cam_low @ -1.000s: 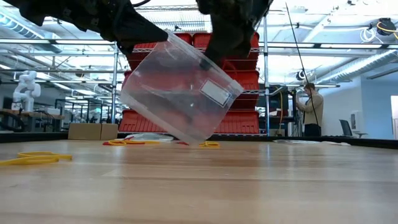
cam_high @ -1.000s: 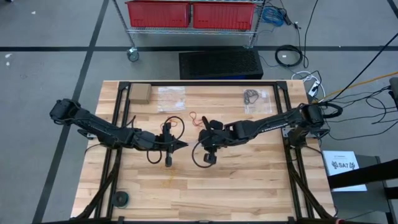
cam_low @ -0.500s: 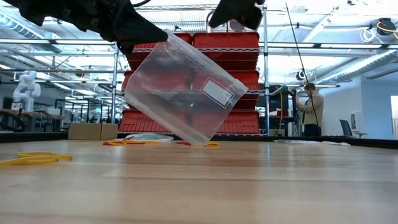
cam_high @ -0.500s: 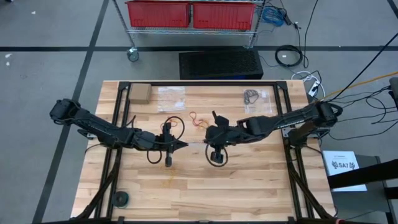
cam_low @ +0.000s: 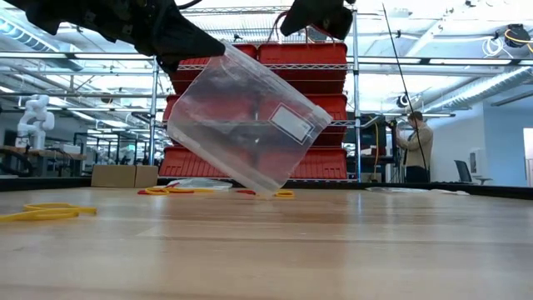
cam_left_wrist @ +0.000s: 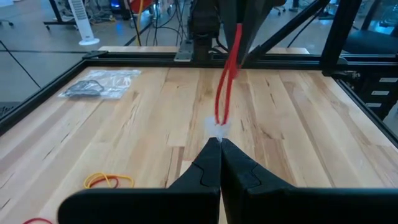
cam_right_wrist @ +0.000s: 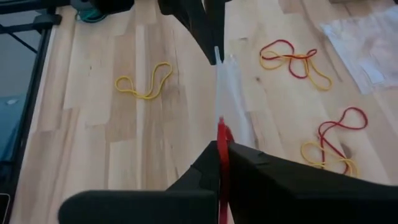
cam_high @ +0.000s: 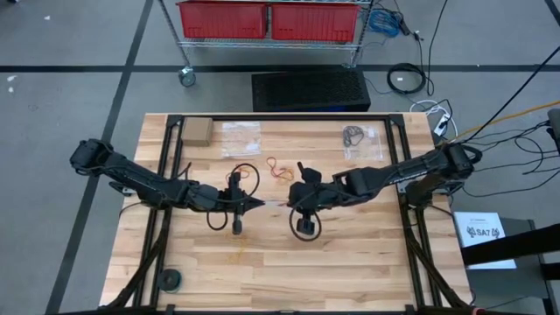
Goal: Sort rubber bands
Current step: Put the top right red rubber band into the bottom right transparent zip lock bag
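Even, bright overhead light fills the room, and the tabletop shows only faint, soft shadows under both arms. In the low view the ceiling glows almost white, the near planks are blurred, and the clear bag catches pale glare on its face. Both wrist views are sharp on the wood farther off, while each claw's own dark fingers sit soft and near-black up close.

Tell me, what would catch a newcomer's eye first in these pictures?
Probably the clear plastic bag hanging in mid-air over the table's middle, pinched at its top edge by the left gripper. Opposite it, the right gripper pinches a red rubber band near the bag. Loose yellow and red bands lie on the wooden table.
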Robot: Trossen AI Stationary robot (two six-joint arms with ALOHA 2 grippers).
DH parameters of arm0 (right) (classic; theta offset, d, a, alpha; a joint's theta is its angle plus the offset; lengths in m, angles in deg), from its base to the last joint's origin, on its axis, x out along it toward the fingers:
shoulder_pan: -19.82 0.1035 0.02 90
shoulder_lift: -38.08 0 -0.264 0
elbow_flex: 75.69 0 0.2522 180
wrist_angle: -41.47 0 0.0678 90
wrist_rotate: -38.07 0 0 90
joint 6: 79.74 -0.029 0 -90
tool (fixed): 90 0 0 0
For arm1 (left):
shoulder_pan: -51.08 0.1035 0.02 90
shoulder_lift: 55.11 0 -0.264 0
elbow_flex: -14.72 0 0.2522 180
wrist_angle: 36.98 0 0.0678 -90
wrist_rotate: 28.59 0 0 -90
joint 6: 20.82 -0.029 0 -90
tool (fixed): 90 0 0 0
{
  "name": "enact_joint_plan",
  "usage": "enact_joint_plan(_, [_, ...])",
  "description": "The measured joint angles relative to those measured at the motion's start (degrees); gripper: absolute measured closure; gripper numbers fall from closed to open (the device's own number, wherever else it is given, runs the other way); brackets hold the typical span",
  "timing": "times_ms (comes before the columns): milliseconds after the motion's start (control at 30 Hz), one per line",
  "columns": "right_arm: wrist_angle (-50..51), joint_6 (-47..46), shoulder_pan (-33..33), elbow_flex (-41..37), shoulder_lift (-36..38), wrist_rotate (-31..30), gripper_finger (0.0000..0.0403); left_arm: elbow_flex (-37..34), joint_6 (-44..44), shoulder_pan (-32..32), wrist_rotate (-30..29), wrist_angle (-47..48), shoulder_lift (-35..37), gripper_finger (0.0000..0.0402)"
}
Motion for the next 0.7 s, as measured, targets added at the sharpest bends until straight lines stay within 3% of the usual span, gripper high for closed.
enact_joint_plan(700, [-7.20,3.69,-4.99,0.00,-6.08,8.28,0.0403,0.00,-0.01,0.00,0.02,-1.03,0.00,0.0402])
